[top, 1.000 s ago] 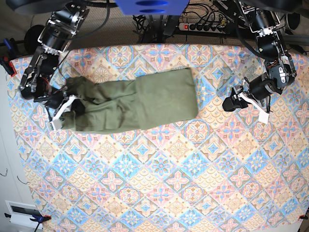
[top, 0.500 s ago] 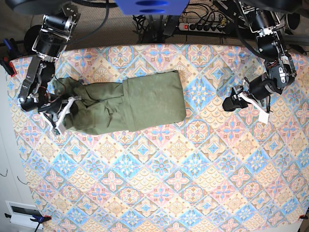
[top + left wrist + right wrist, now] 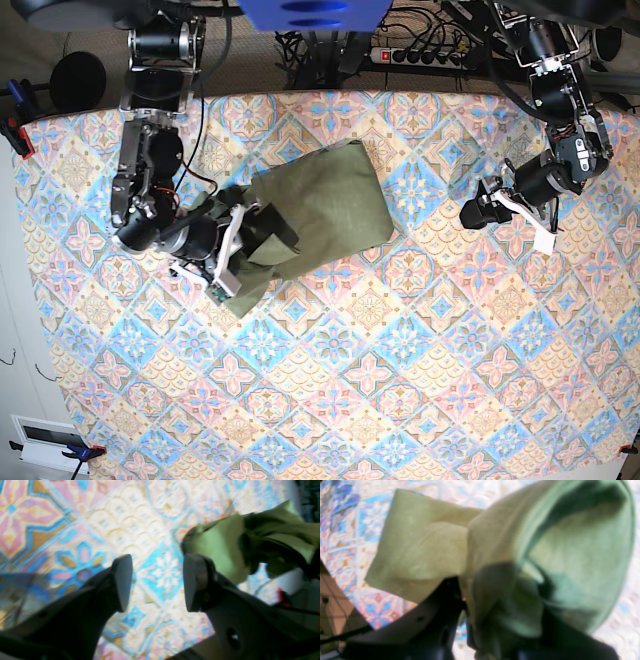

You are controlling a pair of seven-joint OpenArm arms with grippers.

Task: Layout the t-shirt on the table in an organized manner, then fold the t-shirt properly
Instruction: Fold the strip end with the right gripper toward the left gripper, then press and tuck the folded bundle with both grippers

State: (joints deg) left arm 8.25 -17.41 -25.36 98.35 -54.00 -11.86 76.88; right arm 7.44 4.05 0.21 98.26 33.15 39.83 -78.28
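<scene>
Base view: olive t-shirt [image 3: 305, 215] bunched on the table [image 3: 400, 380] toward its far-left part, right end effector [image 3: 222, 262] clamped on its near-left end. Left wrist view: left end effector [image 3: 156, 582] w/ jaws apart, nothing in them, over bare table. Right wrist view: shirt cloth pinched in the jaws, folded part beyond.

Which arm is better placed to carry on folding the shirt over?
The right arm. Its pincer is shut on the t-shirt, with cloth bunched around it. The left pincer is open, empty, and well off the shirt, over the bare table.
</scene>
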